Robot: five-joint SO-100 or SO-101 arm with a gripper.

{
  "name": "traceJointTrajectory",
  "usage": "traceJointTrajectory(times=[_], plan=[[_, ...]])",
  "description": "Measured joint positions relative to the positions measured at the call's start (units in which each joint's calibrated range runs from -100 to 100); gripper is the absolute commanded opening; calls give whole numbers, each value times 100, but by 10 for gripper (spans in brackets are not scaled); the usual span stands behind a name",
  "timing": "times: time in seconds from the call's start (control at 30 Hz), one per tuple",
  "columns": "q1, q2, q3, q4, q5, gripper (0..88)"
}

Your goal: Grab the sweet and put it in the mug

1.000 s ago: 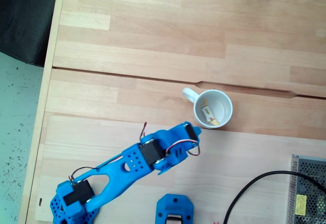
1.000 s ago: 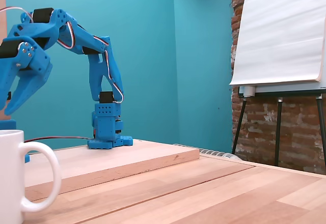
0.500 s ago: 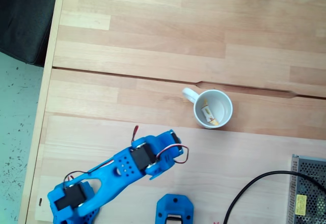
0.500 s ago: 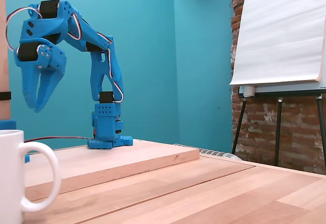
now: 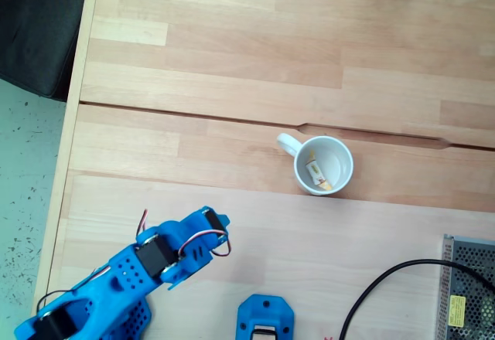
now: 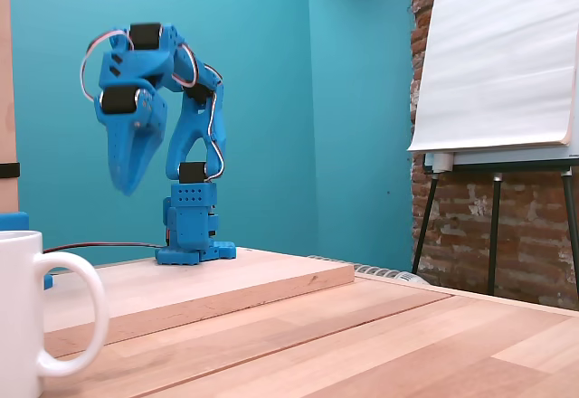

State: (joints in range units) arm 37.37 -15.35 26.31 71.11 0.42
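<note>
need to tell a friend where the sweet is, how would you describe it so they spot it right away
On the wooden table, find the white mug near the middle seam, right of the blue arm in the fixed view from above. The sweet lies inside on the mug's bottom: a tiny white wrapper with orange-yellow ends, the only coloured thing in there.

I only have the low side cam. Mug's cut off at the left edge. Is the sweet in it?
Observer: Yes. From above, the sweet lies inside the mug, against its wall.
Operator: Hand carrying anything?
Observer: The hand hangs above the board, fingers together, nothing visible between them.
Operator: Anything near the base?
Observer: A black cable and a metal mesh box sit toward the lower right of the top-down view.
</note>
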Motion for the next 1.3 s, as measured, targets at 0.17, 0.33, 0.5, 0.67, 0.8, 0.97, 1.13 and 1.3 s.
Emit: traceJointTrajectory(times=[0.17, 0.33, 0.5, 0.67, 0.8, 0.97, 1.13, 1.3], plan=[[-66, -845, 1999, -1237, 29, 55], [-74, -1571, 3469, -2010, 10, 55], [-148, -2071, 4500, -2238, 5, 55], [-340, -2461, 4913, -2254, 24, 55], [-399, -2743, 5047, -2246, 29, 55], [-414, -2952, 5199, -2246, 15, 55], [-436, -3115, 5280, -2246, 200, 55], [-554, -3124, 5298, -2246, 405, 56]])
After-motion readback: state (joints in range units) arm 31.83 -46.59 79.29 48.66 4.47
